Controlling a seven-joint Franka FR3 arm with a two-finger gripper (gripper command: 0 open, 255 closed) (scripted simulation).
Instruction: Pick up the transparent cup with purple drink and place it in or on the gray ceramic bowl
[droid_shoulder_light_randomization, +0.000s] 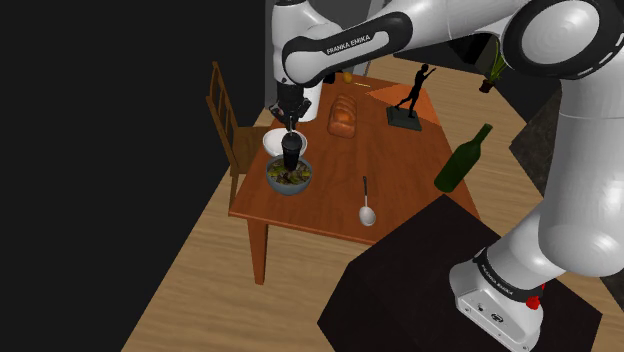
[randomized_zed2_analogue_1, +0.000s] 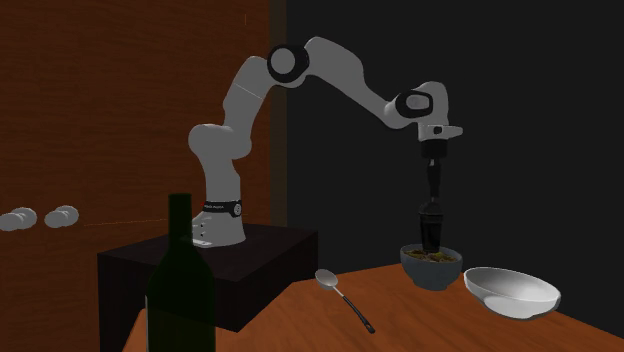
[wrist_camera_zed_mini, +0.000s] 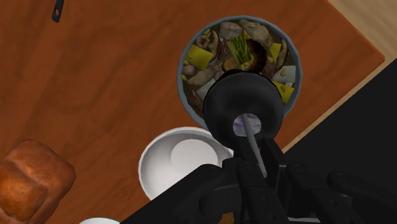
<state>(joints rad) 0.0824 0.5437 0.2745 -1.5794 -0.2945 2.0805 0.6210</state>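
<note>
Your gripper (randomized_zed2_analogue_1: 432, 203) is clenched on the top of the dark cup (droid_shoulder_light_randomization: 291, 152), upper-left of centre in the shoulder view, directly over the food-filled bowl (droid_shoulder_light_randomization: 288, 189). Expect it to be light, stiff, slick-walled and easily spilled. Hold it by the rim, upright.

Shoulder view, around the food bowl (droid_shoulder_light_randomization: 290, 190): we see a cup (droid_shoulder_light_randomization: 291, 152) standing in it, a white bowl (droid_shoulder_light_randomization: 273, 142) just beside at twelve o'clock, bread (droid_shoulder_light_randomization: 343, 118) at one, a spoon (droid_shoulder_light_randomization: 365, 198) at four. Bare table (droid_shoulder_light_randomization: 345, 155) lies open at two.
</note>
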